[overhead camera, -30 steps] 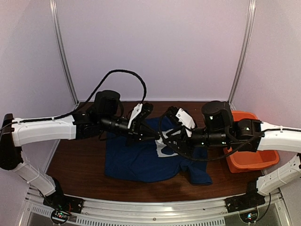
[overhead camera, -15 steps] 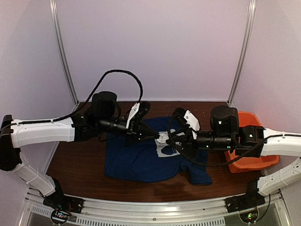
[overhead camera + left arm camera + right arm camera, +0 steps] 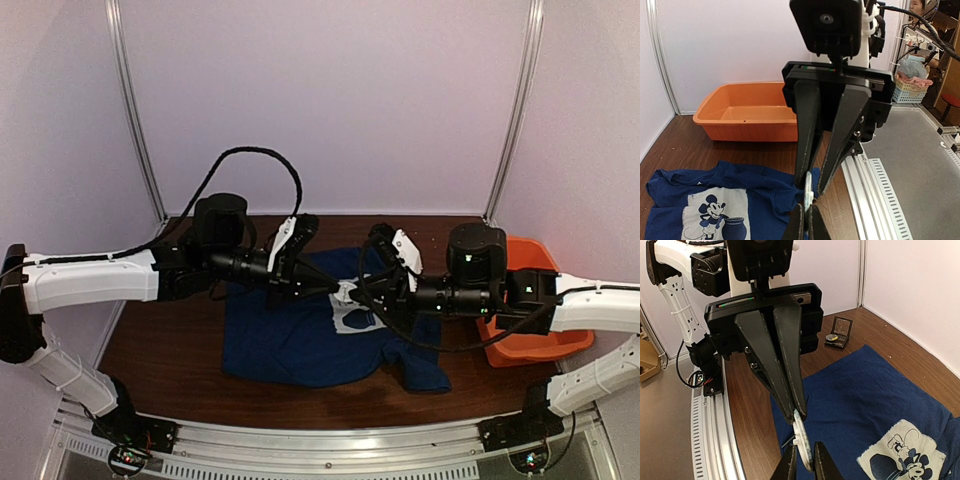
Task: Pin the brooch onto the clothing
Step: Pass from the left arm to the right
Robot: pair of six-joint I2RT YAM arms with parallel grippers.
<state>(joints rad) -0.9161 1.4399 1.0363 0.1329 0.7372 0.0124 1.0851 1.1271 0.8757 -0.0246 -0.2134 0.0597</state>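
The brooch, a small silvery disc seen edge-on, hangs in the air above the clothing, a navy T-shirt lying flat with its white mouse print. My left gripper is shut on one rim of it. From the opposite side, my right gripper straddles the other rim. Its fingers stand narrowly apart, one against the disc and a sliver of gap at the other. A thin pin sticks out of the brooch's back.
An orange tub stands at the right edge of the table. A small black hinged box lies open on the wood beyond the shirt's far left side. An aluminium rail runs along the near table edge.
My right arm drew back to the right, then its gripper came in to the brooch held by my left gripper and narrowed its jaws round it. The left gripper stayed shut and barely moved.
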